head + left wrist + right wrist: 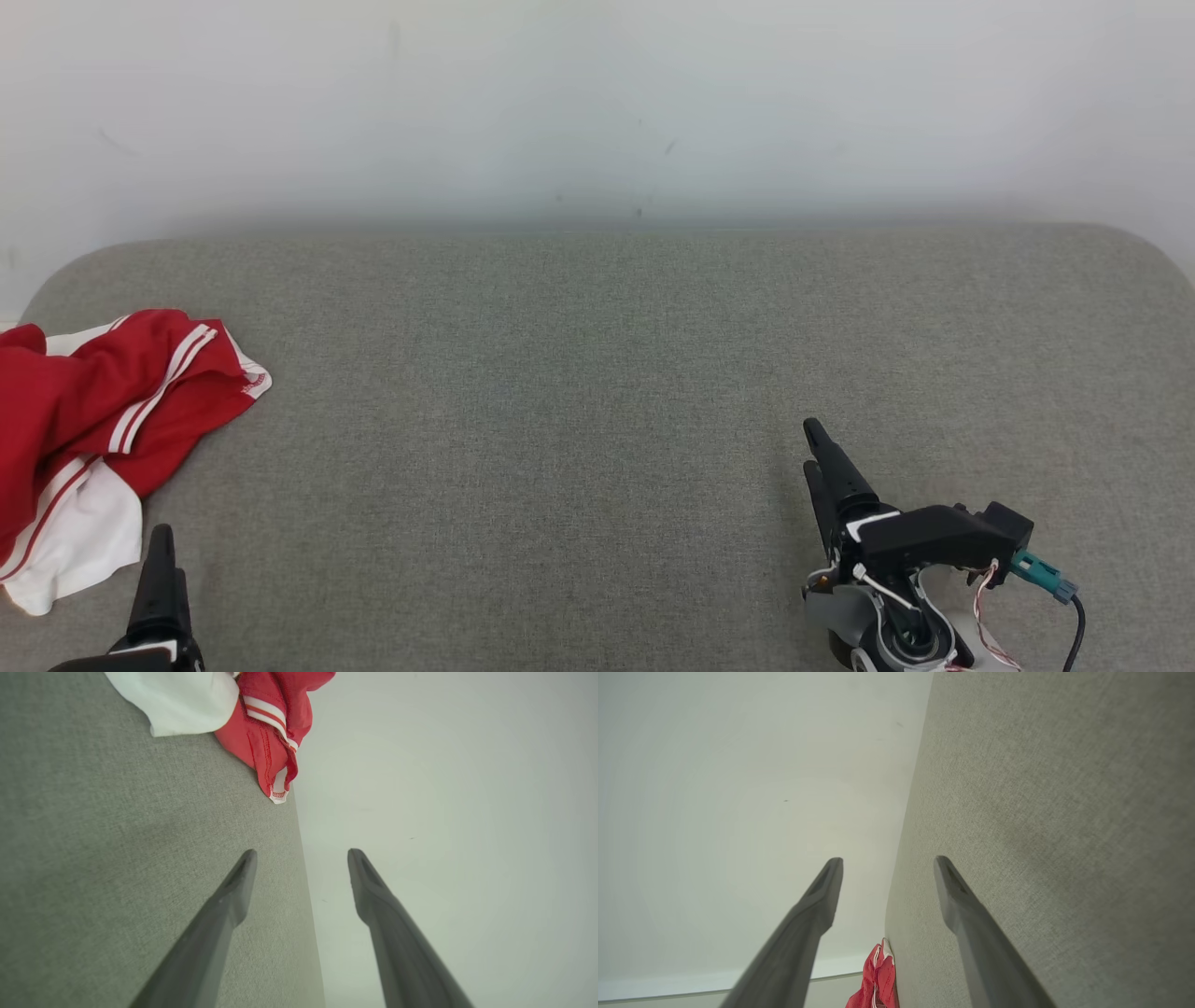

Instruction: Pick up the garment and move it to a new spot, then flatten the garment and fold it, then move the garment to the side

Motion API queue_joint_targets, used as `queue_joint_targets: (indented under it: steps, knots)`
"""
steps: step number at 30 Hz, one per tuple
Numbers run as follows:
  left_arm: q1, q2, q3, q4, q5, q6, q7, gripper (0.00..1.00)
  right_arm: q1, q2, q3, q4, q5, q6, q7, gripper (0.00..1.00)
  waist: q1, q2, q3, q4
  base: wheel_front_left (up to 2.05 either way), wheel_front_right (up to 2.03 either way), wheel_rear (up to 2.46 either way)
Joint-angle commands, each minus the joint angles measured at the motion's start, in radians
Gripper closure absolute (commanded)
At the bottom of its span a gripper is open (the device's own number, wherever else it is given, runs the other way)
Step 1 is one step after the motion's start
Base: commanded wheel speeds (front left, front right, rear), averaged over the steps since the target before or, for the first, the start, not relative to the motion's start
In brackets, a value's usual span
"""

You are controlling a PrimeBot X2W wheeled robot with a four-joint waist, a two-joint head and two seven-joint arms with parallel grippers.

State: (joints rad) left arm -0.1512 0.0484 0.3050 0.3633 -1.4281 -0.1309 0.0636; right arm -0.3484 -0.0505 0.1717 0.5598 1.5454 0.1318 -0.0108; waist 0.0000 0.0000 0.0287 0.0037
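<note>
A red and white garment with white stripes lies crumpled at the far left of the grey fabric surface. In the left wrist view the garment lies ahead of my left gripper, whose fingers are spread wide with nothing between them. In the head view my left gripper sits at the lower left, just right of the garment's white part. My right gripper rests at the lower right, far from the garment; in its wrist view the right gripper is open and empty, with the garment small in the distance.
A plain pale wall rises behind the surface's far edge. The surface has rounded back corners. A teal plug and cable hang off my right wrist.
</note>
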Motion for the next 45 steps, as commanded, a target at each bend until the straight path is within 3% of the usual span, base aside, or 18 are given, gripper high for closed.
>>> queue_joint_targets:
  steps: [1, 13, 24, 45]
  knots:
    - [-0.005, 0.009, -0.004, -0.022, 0.025, 0.0, -0.007, 0.0, -0.012, 0.0, 0.0, -0.026, -0.026, 0.0, -0.007, 0.0, 0.0, 0.0, 0.0, 0.0, 0.0, 0.0, 0.0]
    - [0.034, 0.008, -0.019, -0.083, 0.305, 0.002, -0.066, 0.0, 0.064, 0.0, -0.01, -0.114, -0.345, 0.0, -0.052, 0.0, 0.0, 0.0, 0.001, -0.002, 0.0, 0.0, 0.0]
    - [0.069, 0.007, -0.064, -0.139, 0.511, 0.039, -0.106, 0.0, 0.116, 0.0, -0.013, -0.174, -0.582, -0.001, -0.083, 0.0, 0.0, 0.0, 0.001, -0.006, 0.0, 0.0, 0.0]
    - [0.127, 0.006, -0.141, -0.184, 0.825, 0.075, -0.178, 0.0, 0.217, 0.0, -0.07, -0.234, -0.899, -0.001, -0.138, 0.0, 0.0, 0.0, -0.006, -0.009, 0.0, 0.0, 0.0]
